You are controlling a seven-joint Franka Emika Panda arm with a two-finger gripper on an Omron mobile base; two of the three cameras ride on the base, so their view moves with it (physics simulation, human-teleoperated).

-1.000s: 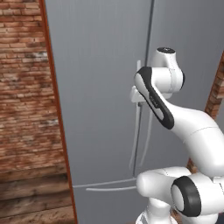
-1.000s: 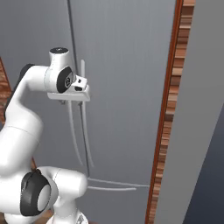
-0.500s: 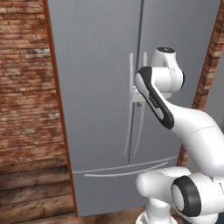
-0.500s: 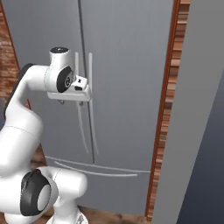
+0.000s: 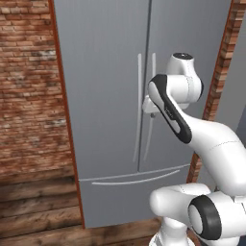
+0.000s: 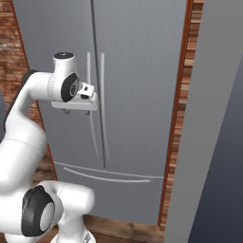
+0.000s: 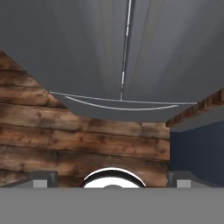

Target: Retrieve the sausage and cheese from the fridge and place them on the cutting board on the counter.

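Note:
The fridge [image 5: 110, 96] stands straight ahead with both grey doors shut, so the sausage and cheese are hidden. Its two long silver handles [image 6: 102, 104] run down the middle seam, and a curved drawer handle [image 5: 139, 178] crosses below. My gripper [image 6: 76, 112] hangs in front of the handles at mid-door height, pointing down, open and empty. In the hand view the fingertips [image 7: 43, 180] stand far apart over the floor, with the fridge [image 7: 87, 52] above them. The cutting board and the counter are out of view.
A brick wall [image 5: 29, 96] flanks the fridge on the left and a narrow brick column [image 5: 218, 72] on the right. A tall grey panel [image 6: 213, 142] stands close at the right. Wooden planks [image 5: 38, 211] cover the floor in front.
The whole picture has shifted: the base has driven, and the fridge now looks farther off and more centred. The arm keeps its pose in front of the handles.

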